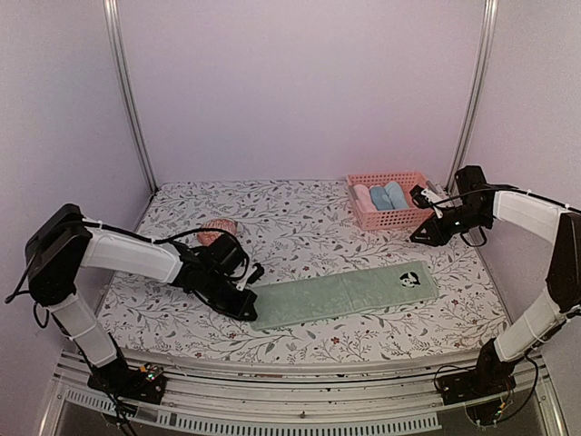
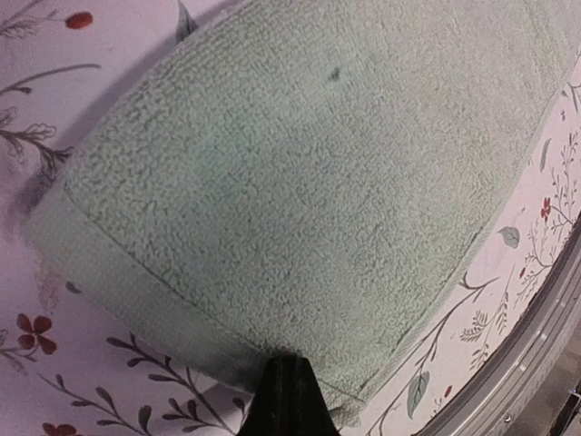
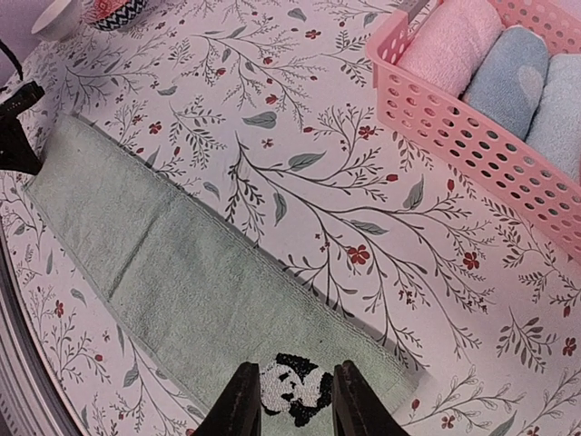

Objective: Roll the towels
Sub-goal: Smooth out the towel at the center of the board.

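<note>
A pale green towel (image 1: 345, 292) with a panda patch (image 1: 408, 279) lies flat and lengthwise on the flowered table. My left gripper (image 1: 245, 307) is at its left end. In the left wrist view the fingers (image 2: 286, 400) are pressed together on the hem of the towel (image 2: 318, 182), whose near edge is slightly raised. My right gripper (image 1: 425, 233) hangs open and empty above the table near the basket. In the right wrist view the right gripper (image 3: 289, 400) frames the panda patch (image 3: 295, 389) on the towel (image 3: 182, 263) far below.
A pink basket (image 1: 388, 219) at the back right holds rolled pink (image 1: 363, 197) and blue (image 1: 388, 195) towels; it also shows in the right wrist view (image 3: 454, 127). A red-patterned round object (image 1: 218, 230) sits behind the left arm. The table's metal front rail (image 2: 536, 336) runs close to the towel's left end.
</note>
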`<state>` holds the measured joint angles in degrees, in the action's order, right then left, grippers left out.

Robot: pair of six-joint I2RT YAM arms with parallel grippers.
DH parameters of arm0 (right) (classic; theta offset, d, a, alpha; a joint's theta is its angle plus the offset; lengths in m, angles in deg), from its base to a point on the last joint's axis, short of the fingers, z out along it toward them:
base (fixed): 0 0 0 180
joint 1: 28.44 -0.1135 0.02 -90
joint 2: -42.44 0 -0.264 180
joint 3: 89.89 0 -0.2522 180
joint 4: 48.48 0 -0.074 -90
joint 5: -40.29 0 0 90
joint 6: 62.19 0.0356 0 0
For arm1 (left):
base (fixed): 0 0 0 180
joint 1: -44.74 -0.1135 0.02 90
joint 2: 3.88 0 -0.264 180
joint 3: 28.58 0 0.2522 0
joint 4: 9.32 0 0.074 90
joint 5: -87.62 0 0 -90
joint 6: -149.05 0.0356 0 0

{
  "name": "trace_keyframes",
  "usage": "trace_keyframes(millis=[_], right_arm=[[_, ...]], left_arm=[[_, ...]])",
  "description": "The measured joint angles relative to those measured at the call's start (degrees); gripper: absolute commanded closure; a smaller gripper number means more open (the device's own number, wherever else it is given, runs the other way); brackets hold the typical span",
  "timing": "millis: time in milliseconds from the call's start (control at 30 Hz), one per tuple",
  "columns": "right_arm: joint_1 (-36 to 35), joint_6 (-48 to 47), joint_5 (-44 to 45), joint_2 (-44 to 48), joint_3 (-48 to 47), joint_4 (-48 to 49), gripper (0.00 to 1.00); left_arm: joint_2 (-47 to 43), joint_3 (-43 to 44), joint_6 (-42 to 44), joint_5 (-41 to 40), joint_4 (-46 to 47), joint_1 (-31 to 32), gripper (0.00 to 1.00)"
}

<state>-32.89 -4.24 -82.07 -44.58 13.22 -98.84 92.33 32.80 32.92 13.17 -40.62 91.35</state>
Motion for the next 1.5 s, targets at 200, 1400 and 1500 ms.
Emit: trace_keyframes(millis=[200,1400,1500], right_arm=[[0.0,0.0,-1.0,0.0,1.3,1.4,0.71],[0.0,-0.3,-1.2,-1.7,4.3,3.7,0.70],[0.0,-0.3,-1.2,-1.7,4.3,3.7,0.70]], left_arm=[[-5.0,-0.6,-0.5,-2.6,-1.2,2.6,0.99],[-6.1,2.3,1.7,-4.3,-1.0,-4.3,0.98],[-3.8,4.5,1.7,-4.2,-0.1,-5.6,1.00]])
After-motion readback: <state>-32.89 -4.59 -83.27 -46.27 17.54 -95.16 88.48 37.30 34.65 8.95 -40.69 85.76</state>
